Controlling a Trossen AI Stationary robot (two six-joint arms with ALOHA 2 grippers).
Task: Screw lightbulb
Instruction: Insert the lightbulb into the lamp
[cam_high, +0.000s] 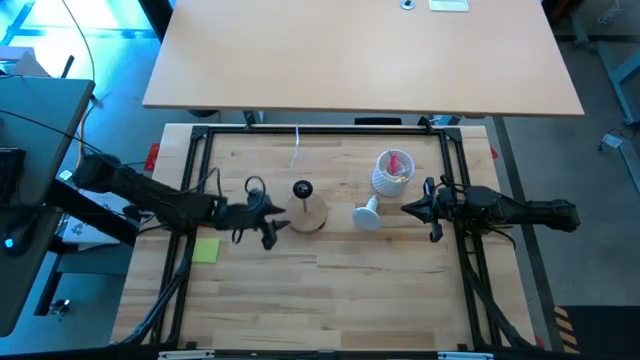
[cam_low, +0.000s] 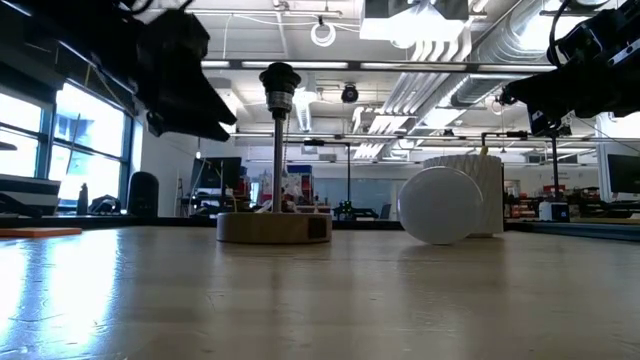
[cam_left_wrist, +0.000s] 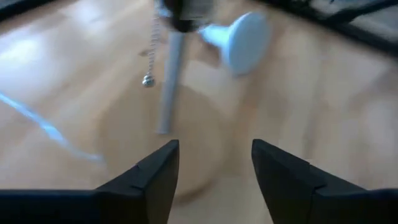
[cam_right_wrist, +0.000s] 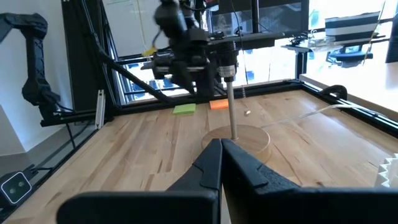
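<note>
2 dark fingers of the left tool (cam_left_wrist: 214, 171) stand apart with nothing between them, raised off the surface (cam_high: 330, 290) just beside the round wooden base (cam_high: 308, 214) and its black-topped post (cam_high: 302, 189). The lightbulb (cam_high: 367, 214) lies on its side on the far side of that base, near the white perforated cup (cam_high: 392, 172). The right tool (cam_high: 408, 209) hangs closed and empty just beyond the lightbulb.
</note>
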